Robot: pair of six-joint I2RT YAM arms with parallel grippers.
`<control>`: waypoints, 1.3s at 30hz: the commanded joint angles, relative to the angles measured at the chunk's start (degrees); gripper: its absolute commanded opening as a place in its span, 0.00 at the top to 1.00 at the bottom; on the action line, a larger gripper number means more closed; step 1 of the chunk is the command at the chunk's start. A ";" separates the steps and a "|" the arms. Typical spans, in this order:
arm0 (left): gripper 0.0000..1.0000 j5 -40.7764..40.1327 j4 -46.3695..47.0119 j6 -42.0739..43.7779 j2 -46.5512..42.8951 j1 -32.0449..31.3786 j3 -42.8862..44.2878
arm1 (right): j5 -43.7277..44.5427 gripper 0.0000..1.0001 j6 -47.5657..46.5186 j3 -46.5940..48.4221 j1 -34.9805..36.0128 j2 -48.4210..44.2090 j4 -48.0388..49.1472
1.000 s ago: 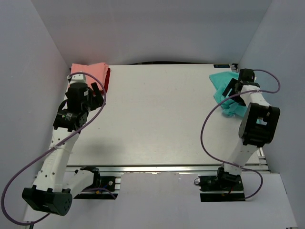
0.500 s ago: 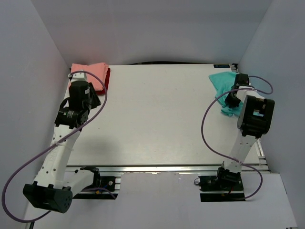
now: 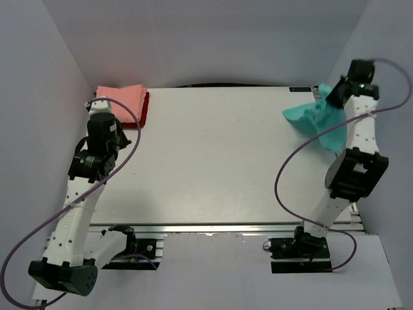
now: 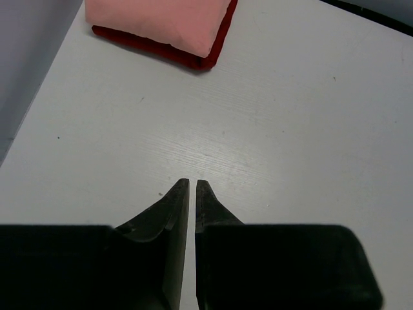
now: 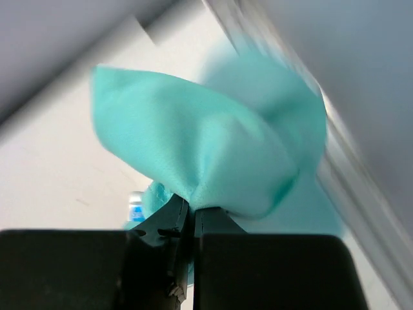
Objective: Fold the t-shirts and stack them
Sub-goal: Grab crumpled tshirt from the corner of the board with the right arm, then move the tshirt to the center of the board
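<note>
A folded salmon-pink t-shirt (image 3: 120, 97) lies on a folded dark red t-shirt (image 3: 143, 111) at the table's far left corner. The left wrist view shows the same pink shirt (image 4: 161, 19) with the dark red edge (image 4: 208, 59) under it. My left gripper (image 4: 191, 184) hovers over bare table short of that stack, fingers nearly touching with nothing between them. The teal t-shirt (image 3: 316, 117) hangs crumpled at the far right. My right gripper (image 5: 191, 208) is shut on a bunched fold of the teal cloth (image 5: 213, 142) and holds it up above the table; the right gripper (image 3: 337, 93) sits high by the right wall.
The white table (image 3: 213, 148) lies between the two arms. Grey walls close in the left, back and right sides. The right arm's purple cable (image 3: 284, 165) loops over the table's right part. A metal rail (image 3: 226, 227) runs along the near edge.
The right gripper closed on the teal t-shirt and lifted it toward the far right corner. The left gripper closed and stayed near the pink and red stack.
</note>
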 commanded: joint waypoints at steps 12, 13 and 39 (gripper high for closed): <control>0.78 1.48 1.67 -0.22 0.15 -0.18 -2.92 | -23.99 1.00 -2.19 20.59 13.12 -23.73 0.35; 0.78 1.83 2.37 -0.49 0.24 -0.18 -3.18 | -23.80 1.00 -2.28 21.47 15.58 -23.65 -0.61; 0.76 2.01 0.62 -1.89 0.59 -0.18 -1.34 | -6.66 1.00 -3.50 -26.87 49.88 -8.99 23.63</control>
